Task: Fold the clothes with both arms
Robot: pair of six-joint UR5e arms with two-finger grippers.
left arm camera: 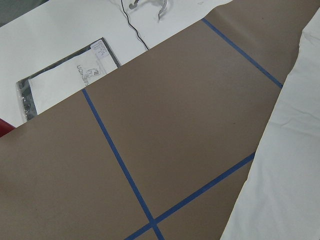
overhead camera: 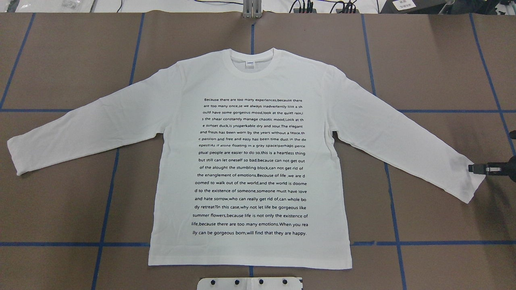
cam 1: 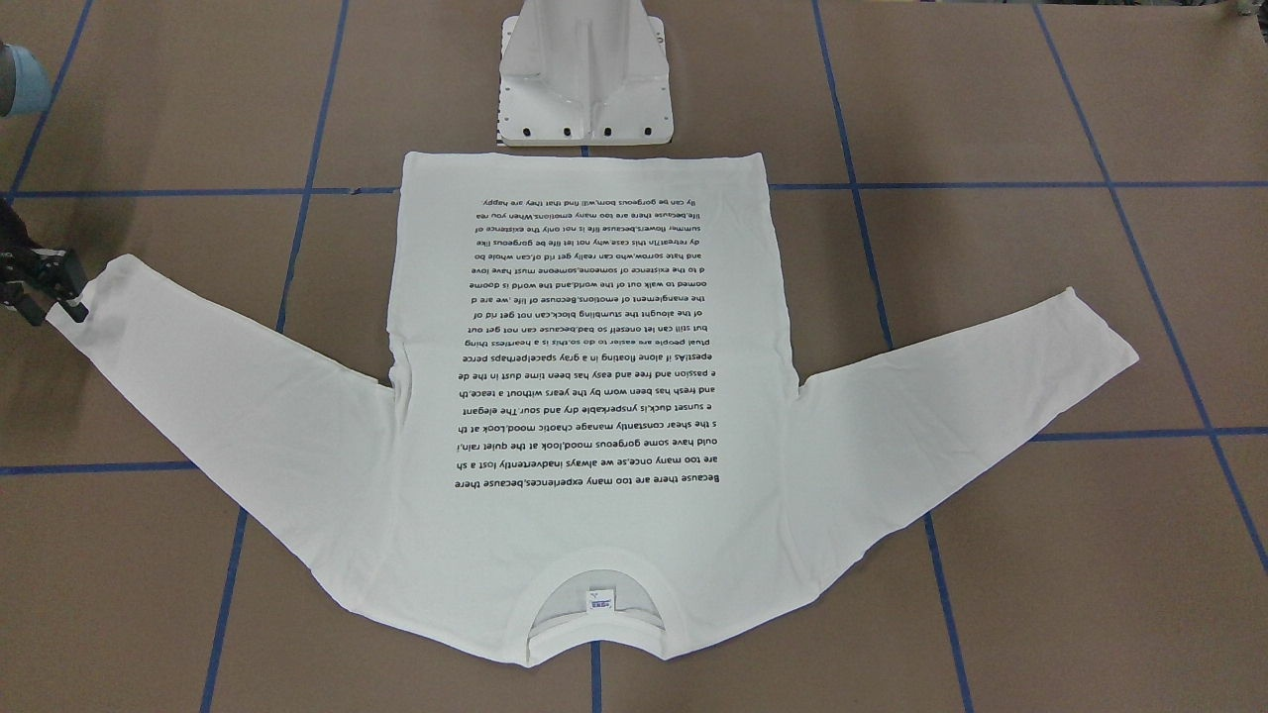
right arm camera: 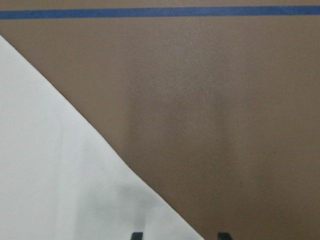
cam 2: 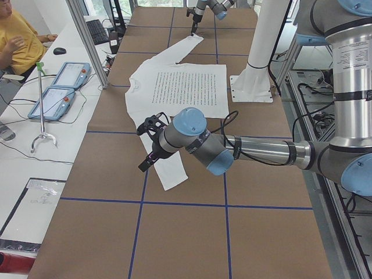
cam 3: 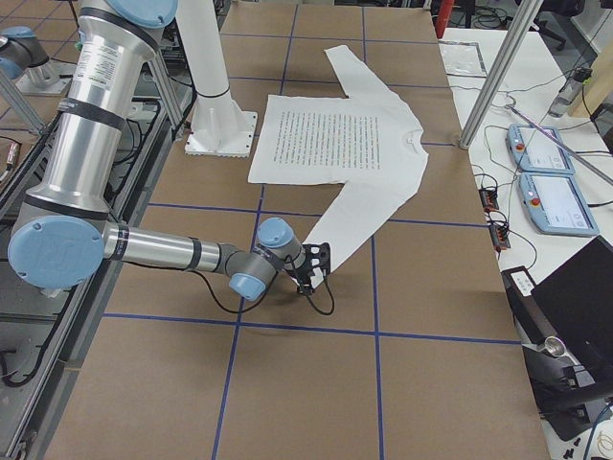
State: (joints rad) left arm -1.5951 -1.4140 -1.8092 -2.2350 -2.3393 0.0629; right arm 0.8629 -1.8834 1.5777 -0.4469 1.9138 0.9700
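Shirt: the white long-sleeved shirt (overhead camera: 250, 161) lay flat, print up, in the middle of the desk (overhead camera: 60, 60), with the collar (overhead camera: 252, 60) toward the top of the overhead frame and the hem by the white base (overhead camera: 250, 284) at the bottom; both sleeves were spread wide, probably so each arm could reach a cuff
Right end effector: the right end effector (overhead camera: 477, 168) sat low at the cuff (overhead camera: 471, 183) at the right edge of the overhead frame; its wrist camera showed two fingertips (right arm camera: 136, 235) apart, one over cloth and one over bare desk, so it was open astride the sleeve's edge, gripping nothing
Left end effector: the left end effector (cam 2: 146, 158) appeared only in the left side view, hanging above the near sleeve (cam 2: 168, 168) close to its cuff; it was open
Stage: judged as the start, no fold made
Next move: probably pinching each cuff to carry the sleeves inward
Risk: a thin bite on the cuff edge could slip
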